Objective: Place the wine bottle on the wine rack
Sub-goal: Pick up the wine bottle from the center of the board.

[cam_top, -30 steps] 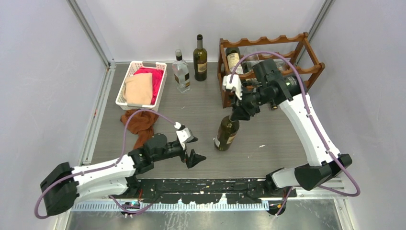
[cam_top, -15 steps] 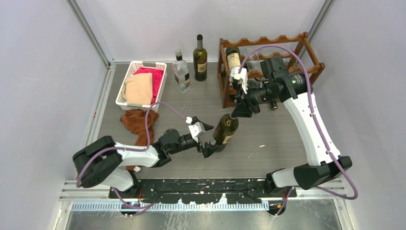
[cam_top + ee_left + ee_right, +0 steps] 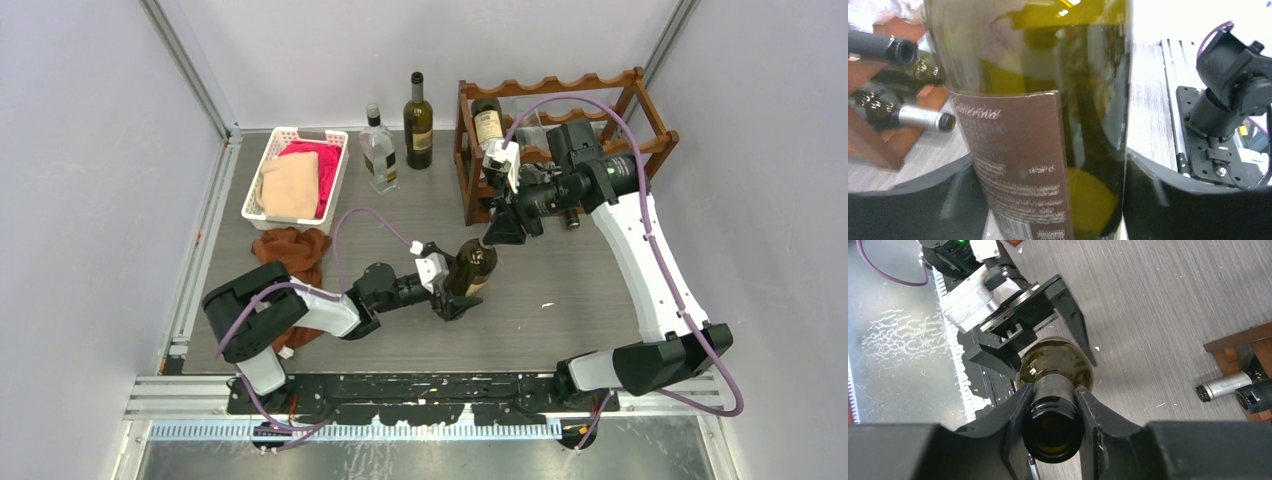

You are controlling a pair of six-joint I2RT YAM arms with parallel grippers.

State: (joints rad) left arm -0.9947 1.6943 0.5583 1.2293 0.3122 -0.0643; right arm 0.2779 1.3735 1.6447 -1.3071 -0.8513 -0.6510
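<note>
Green wine bottle (image 3: 471, 274) hangs above the table (image 3: 585, 300), neck clamped in the right gripper (image 3: 494, 237), left gripper (image 3: 454, 285) spread around its body. Handover likely; next, close left, then reach the wine rack (image 3: 642, 142).

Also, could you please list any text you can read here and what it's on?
"Camerina", first letter partly cut off: brown label on the bottle.
Fine print and barcode digits below: too blurred to read.
Labels on the other bottles: too small.
</note>
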